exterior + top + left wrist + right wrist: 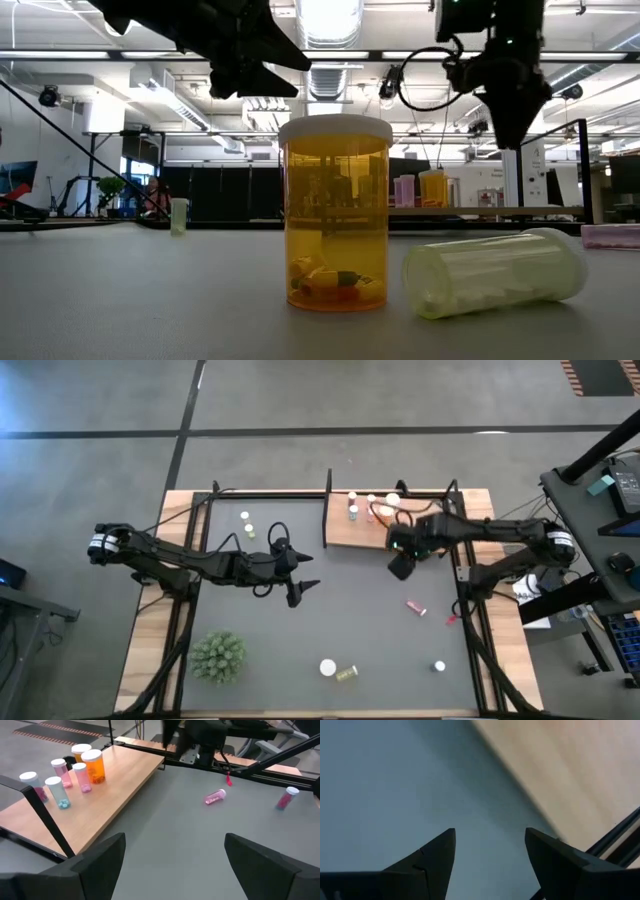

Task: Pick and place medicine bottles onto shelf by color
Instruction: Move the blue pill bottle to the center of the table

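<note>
Risk I see: my right gripper (402, 567), jaws spread and empty at the shelf (345, 532) edge in the upper middle, may knock the medicine bottles (353, 512) standing there when swinging.

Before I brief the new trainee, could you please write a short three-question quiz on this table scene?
1. True or false: the left claw is holding a bottle.
2. Which lies on its side on the dark grey mat? A: the orange medicine bottle with a white cap. B: the pale yellow-green medicine bottle.
3. Fill in: the right claw hovers by the edge of the light-brown wooden ____.

Key: 1 false, it is open and empty. 2 B. 3 shelf.
</note>
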Robot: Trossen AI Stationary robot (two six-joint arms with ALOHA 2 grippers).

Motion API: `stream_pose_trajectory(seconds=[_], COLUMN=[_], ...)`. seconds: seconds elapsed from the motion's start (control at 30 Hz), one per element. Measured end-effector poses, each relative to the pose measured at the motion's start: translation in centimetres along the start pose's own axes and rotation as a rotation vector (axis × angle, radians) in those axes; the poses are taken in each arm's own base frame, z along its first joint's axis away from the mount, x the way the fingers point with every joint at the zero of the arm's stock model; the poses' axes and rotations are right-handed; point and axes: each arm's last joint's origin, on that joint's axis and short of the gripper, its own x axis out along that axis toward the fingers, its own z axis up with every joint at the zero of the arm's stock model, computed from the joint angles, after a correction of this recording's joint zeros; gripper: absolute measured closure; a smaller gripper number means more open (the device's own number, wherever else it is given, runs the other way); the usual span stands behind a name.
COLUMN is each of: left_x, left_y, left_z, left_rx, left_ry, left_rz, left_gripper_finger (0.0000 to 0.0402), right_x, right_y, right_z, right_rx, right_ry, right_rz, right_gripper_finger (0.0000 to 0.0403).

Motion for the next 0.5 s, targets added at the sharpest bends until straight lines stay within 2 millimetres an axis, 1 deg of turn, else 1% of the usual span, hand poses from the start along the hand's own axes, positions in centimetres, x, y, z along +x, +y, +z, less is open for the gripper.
stream_pose_trajectory(seconds=[0.3,0.5], left_x=[0.0,0.0], left_y=[0.0,0.0], left_z=[0.0,0.0], left_rx=[-0.001,0.002], left_ry=[-0.003,-0.002], left_rz=[-0.001,0.0], left_gripper_finger=[0.0077,0.0077], right_x=[1.0,0.7], right_y=[3.7,5.7], right_z=[-4.8,-7.7], right_rx=[0.084,0.105], right_ry=[0.045,0.1], right_rz=[-0.005,0.039], right_gripper_finger=[0.0172,0.0172])
